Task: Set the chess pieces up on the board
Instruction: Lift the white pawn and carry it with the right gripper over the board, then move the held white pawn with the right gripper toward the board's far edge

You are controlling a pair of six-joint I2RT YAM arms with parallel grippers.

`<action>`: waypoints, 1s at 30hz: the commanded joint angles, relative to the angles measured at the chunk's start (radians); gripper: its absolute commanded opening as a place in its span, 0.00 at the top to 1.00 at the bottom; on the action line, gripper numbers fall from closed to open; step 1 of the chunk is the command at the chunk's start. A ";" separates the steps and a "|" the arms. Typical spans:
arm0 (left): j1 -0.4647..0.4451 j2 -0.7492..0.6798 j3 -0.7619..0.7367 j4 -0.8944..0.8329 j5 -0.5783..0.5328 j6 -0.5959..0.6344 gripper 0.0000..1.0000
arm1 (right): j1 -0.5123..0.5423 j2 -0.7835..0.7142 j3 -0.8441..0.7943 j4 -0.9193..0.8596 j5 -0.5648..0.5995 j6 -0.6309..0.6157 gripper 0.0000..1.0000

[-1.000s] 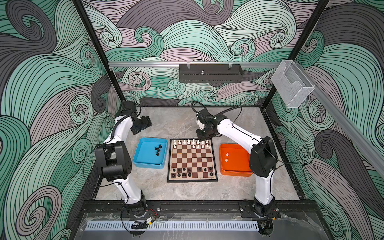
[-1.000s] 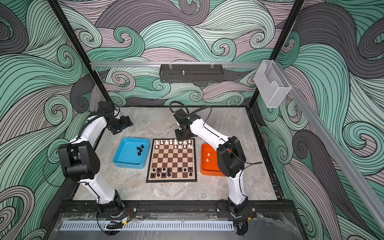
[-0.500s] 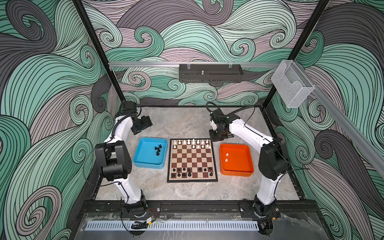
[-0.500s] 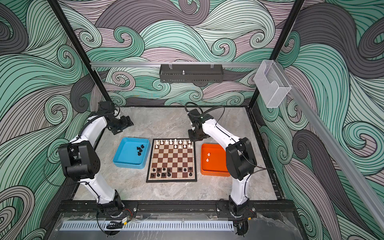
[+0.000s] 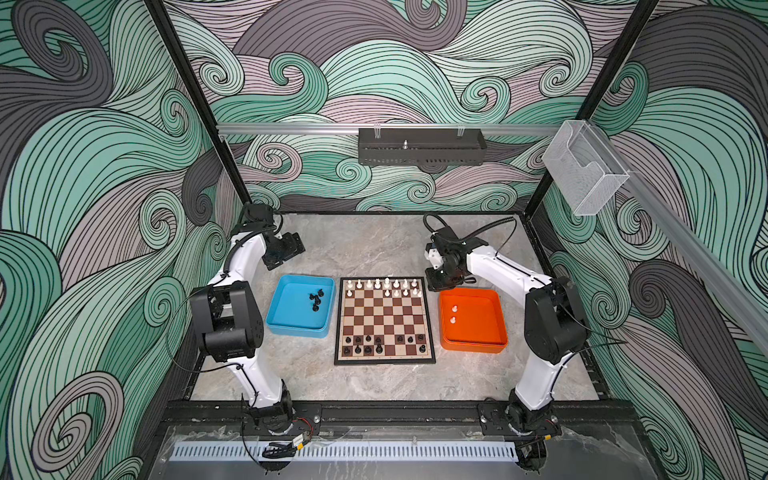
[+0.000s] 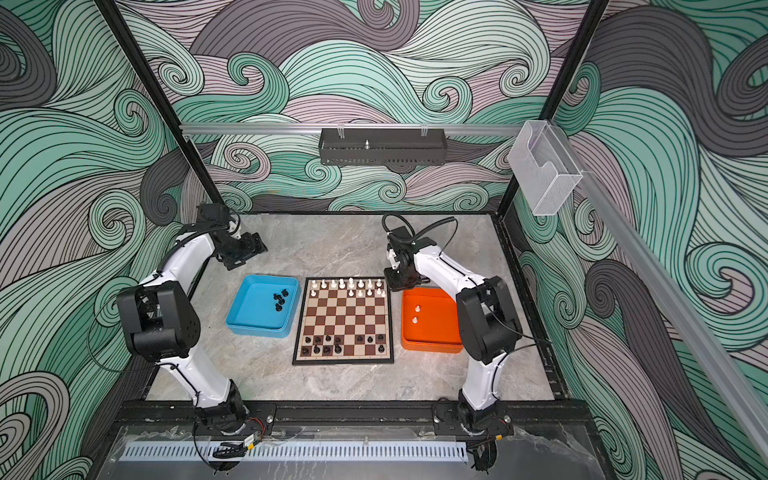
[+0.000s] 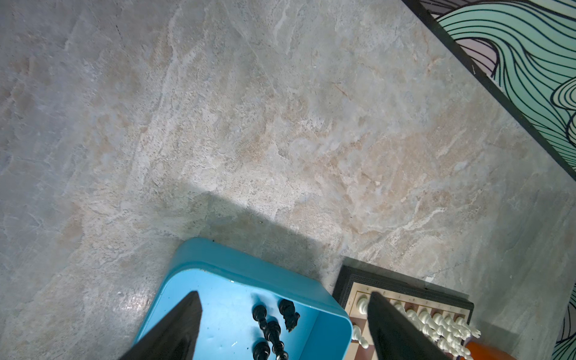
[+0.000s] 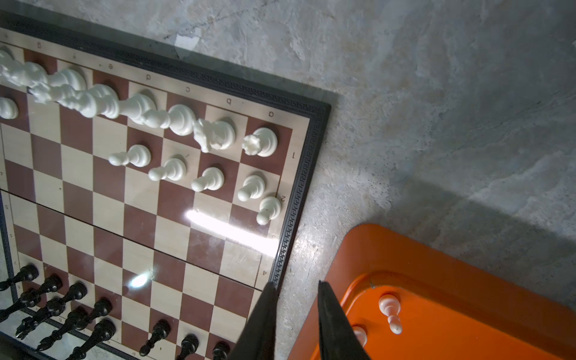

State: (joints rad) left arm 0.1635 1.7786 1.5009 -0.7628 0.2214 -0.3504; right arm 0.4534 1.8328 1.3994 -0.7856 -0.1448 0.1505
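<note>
The board [image 5: 384,318] [image 6: 344,320] lies mid-table. White chess pieces [image 5: 386,284] [image 8: 174,120] fill its far rows; one white pawn [image 8: 269,208] stands against the margin. Black pieces [image 5: 368,345] [image 8: 78,293] stand on the near rows. Several black pieces [image 5: 316,299] [image 7: 272,327] lie in the blue tray [image 5: 286,320]. Two white pawns [image 5: 454,313] [image 8: 389,307] sit in the orange tray [image 5: 478,328]. My right gripper [image 8: 296,284] [image 5: 442,284] hovers over the gap between board and orange tray, slightly open and empty. My left gripper [image 7: 283,293] [image 5: 286,251] hangs wide open beyond the blue tray.
A black rail [image 5: 422,145] and a white wire-mesh holder [image 5: 584,166] hang on the back and right walls. Black frame posts [image 5: 540,199] mark the table's far corners. Bare marble tabletop [image 5: 365,245] stretches behind the board and trays.
My right gripper has swung rightward from above the board's far white rows to the gap by the orange tray, and its jaws have parted a little. The left arm has stayed still.
</note>
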 commanded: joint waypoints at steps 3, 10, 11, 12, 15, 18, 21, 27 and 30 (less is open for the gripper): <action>0.008 0.008 0.004 -0.002 0.004 0.004 0.14 | -0.004 -0.021 -0.011 0.039 -0.047 -0.037 0.71; 0.008 0.009 0.005 -0.004 0.004 0.005 0.14 | -0.004 -0.009 -0.012 0.051 -0.060 -0.056 0.66; 0.008 0.008 0.006 -0.004 0.004 0.005 0.14 | -0.004 -0.007 -0.011 0.051 -0.060 -0.057 0.65; 0.008 0.008 0.006 -0.004 0.004 0.005 0.14 | -0.004 -0.006 -0.010 0.050 -0.061 -0.057 0.64; 0.009 0.014 0.008 -0.006 0.005 0.005 0.14 | -0.004 -0.004 -0.009 0.052 -0.066 -0.057 0.62; 0.010 0.012 0.010 -0.010 0.007 0.006 0.14 | -0.004 -0.002 -0.009 0.052 -0.066 -0.057 0.61; 0.010 0.007 0.012 -0.010 0.004 0.008 0.14 | -0.004 0.003 -0.009 0.052 -0.067 -0.059 0.61; 0.019 0.007 0.013 -0.009 0.019 0.002 0.14 | -0.004 0.010 -0.009 0.063 -0.096 -0.066 0.59; 0.023 0.006 0.012 -0.009 0.025 0.000 0.14 | -0.004 0.000 -0.022 0.087 -0.101 -0.065 0.59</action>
State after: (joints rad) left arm 0.1757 1.7786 1.5009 -0.7628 0.2256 -0.3504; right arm 0.4503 1.8328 1.3945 -0.7246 -0.2222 0.1005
